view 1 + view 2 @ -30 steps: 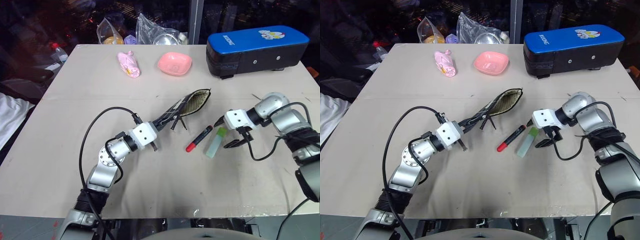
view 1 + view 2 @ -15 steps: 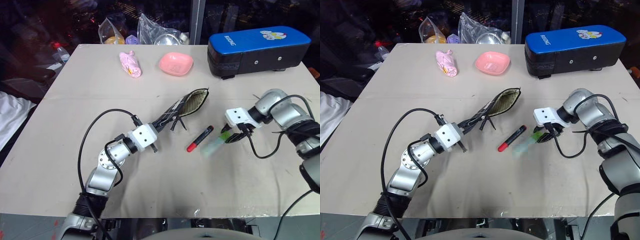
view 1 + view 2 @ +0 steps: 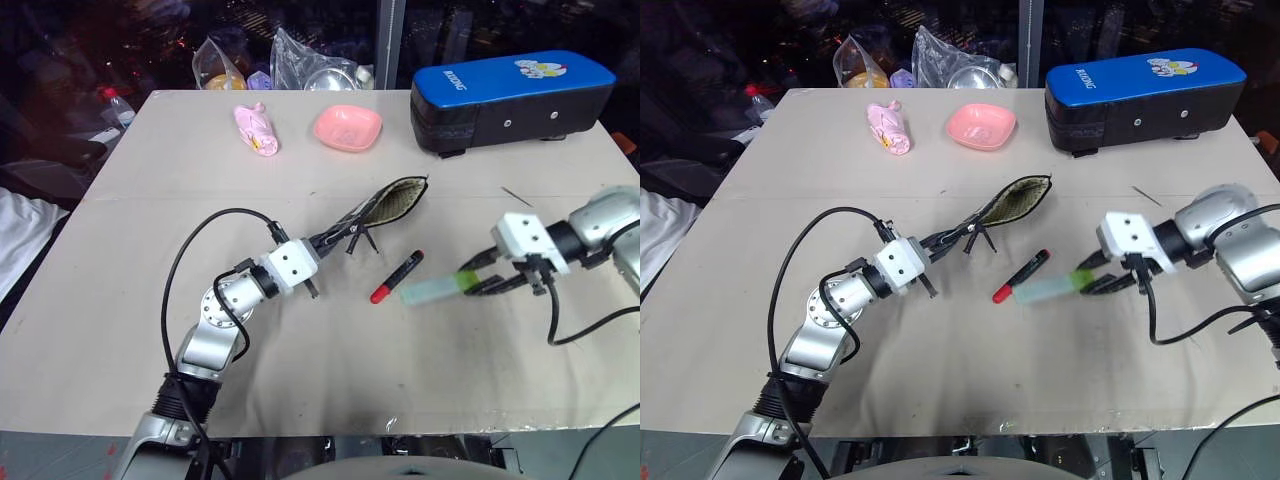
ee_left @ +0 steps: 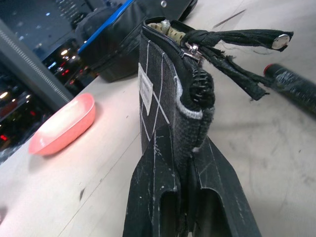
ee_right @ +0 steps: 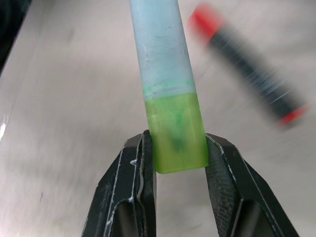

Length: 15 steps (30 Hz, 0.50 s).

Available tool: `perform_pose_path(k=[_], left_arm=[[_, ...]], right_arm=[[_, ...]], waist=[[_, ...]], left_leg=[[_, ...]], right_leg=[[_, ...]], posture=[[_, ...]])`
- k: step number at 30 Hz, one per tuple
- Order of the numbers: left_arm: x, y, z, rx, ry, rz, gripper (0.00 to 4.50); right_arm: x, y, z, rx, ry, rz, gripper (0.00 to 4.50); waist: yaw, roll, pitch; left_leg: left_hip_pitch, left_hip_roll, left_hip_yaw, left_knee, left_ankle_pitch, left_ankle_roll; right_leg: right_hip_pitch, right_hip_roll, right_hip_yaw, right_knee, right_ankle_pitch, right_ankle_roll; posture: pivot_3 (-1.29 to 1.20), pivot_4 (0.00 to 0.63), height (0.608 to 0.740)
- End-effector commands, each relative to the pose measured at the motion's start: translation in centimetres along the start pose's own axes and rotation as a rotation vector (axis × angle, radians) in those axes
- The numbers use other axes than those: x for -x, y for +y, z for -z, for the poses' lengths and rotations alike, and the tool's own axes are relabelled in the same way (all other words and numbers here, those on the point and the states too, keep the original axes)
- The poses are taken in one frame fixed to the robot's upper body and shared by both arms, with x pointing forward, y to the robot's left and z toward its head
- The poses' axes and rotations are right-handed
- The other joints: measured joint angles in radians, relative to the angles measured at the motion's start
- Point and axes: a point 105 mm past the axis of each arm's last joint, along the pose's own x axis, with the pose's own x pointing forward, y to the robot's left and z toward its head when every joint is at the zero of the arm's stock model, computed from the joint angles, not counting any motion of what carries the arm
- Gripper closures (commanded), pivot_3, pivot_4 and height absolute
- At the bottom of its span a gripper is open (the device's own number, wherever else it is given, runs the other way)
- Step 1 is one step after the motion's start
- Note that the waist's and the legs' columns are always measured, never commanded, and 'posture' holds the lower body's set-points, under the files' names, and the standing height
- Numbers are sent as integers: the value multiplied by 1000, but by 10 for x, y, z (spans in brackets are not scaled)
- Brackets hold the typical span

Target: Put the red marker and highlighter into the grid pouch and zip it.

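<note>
Lifted off the table, the highlighter sits clamped in the right tool.

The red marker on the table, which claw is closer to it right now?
Left, though not by much. The left claw holds the grid pouch just beside the red marker; the right claw holds the highlighter on its other side.

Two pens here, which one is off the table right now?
The pale-green highlighter. The right end effector grips its lime cap end and holds it up, while the red marker lies flat on the table.
</note>
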Motion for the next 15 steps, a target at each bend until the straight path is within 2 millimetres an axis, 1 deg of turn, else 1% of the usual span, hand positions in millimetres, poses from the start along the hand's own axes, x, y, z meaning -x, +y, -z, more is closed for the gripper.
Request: perform_pose_path(k=[1, 4, 8, 11, 13, 15], left_arm=[[-5, 4, -11, -10, -56, -1, 4500], [-8, 3, -11, -9, -64, 6, 4500], [-12, 3, -12, -10, -75, 17, 4500], [-13, 2, -13, -11, -80, 22, 4500], [-14, 3, -13, -12, -82, 23, 4500], [-15, 4, -13, -14, -82, 22, 4500]], right_arm=[[26, -27, -24, 51, -28, 229, 3671], [36, -52, -23, 107, 30, 409, 3671], [39, -73, -18, 206, 106, 533, 3671], [38, -85, -17, 280, 164, 593, 3671], [34, -93, -18, 389, 231, 609, 3671], [30, -97, -19, 485, 272, 595, 3671]], waist=[[3, 0, 0], [2, 0, 0], [3, 0, 0], [2, 0, 0], [0, 0, 0], [0, 0, 0]], left_leg=[[0, 0, 0, 0, 0, 0], [0, -1, 0, 0, 0, 0], [0, -1, 2, 0, 0, 0], [-1, -1, 3, 0, 0, 0], [0, -1, 5, 0, 0, 0], [0, -1, 7, 0, 0, 0]], right_leg=[[0, 0, 0, 0, 0, 0], [0, 0, 0, 0, 0, 0], [0, 1, 0, 0, 0, 0], [-1, 1, 1, -1, 0, 0], [-1, 1, 0, 0, 0, 0], [-1, 1, 0, 0, 0, 0]], posture=[[0, 150, 740], [0, 150, 740], [0, 150, 740], [0, 150, 740], [0, 150, 740], [0, 150, 740]])
